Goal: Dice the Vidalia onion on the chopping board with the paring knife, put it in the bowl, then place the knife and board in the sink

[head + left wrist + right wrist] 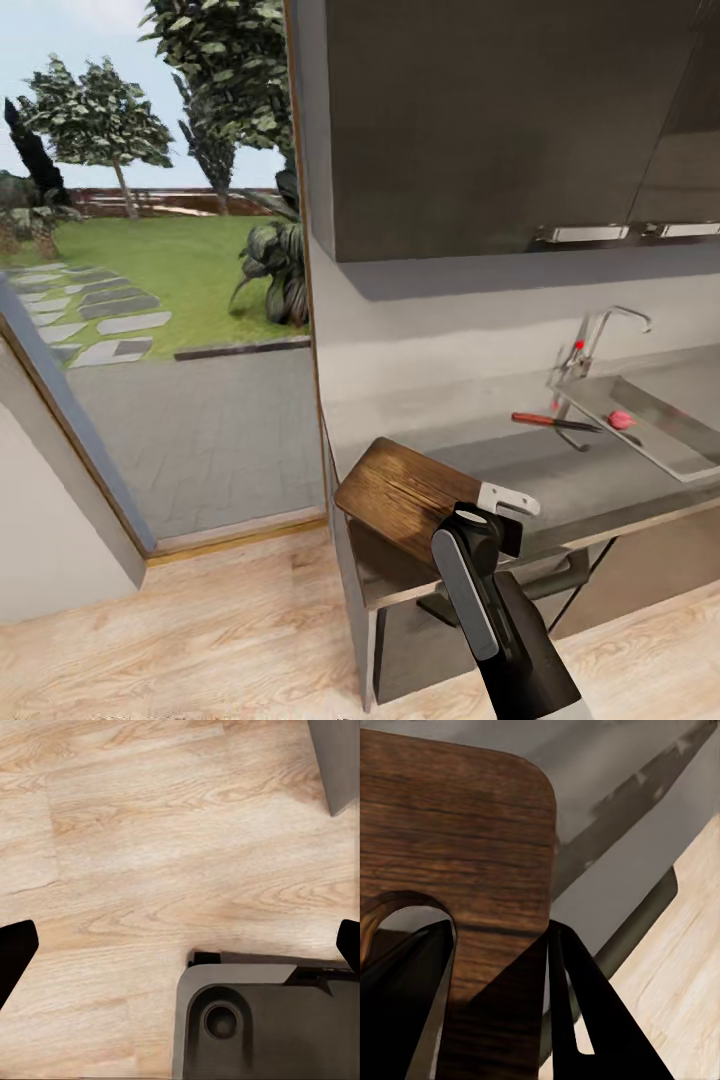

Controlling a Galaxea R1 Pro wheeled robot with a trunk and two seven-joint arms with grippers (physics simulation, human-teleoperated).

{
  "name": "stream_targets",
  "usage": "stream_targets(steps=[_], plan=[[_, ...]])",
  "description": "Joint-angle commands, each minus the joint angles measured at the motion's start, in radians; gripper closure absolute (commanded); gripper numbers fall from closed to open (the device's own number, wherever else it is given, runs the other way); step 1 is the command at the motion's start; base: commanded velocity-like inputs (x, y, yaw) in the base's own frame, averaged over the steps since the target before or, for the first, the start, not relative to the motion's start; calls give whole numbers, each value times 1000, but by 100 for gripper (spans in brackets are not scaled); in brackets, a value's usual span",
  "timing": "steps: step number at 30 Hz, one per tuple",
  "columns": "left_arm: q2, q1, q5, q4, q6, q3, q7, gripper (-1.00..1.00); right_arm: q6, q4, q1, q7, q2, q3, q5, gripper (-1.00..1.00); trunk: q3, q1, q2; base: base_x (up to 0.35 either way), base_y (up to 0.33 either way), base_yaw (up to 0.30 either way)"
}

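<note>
My right gripper [497,507] is shut on the slot-handle end of the brown chopping board [405,490], which tilts over the left end of the grey countertop [600,485]. In the right wrist view the fingers [577,997] clamp the board [457,832] beside its slot. The paring knife [555,422] with its orange-red handle lies on the countertop just left of the sink [660,405]. A small pink round thing [622,420], probably the onion, lies in the basin. My left gripper [180,945] hangs open over the floor. The bowl is out of view.
The chrome tap [600,335] with a red knob stands behind the sink. Dark wall cabinets [480,120] hang above the counter. A large window [150,250] onto a garden is on the left. The robot's dark base [262,1020] sits on the wooden floor [150,832].
</note>
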Motion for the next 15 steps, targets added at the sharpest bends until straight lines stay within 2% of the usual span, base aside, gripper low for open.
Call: stream_targets(steps=[1, 15], plan=[[0, 0, 0, -1, -2, 3, -1, -100, 7, -1, -1, -8, 0, 1, -7, 100, -3, 1, -2, 0, -282, 226], [-4, 0, -1, -1, -2, 1, -1, -100, 7, -1, -1, -8, 0, 2, -7, 100, -13, 1, -2, 0, -283, 226]])
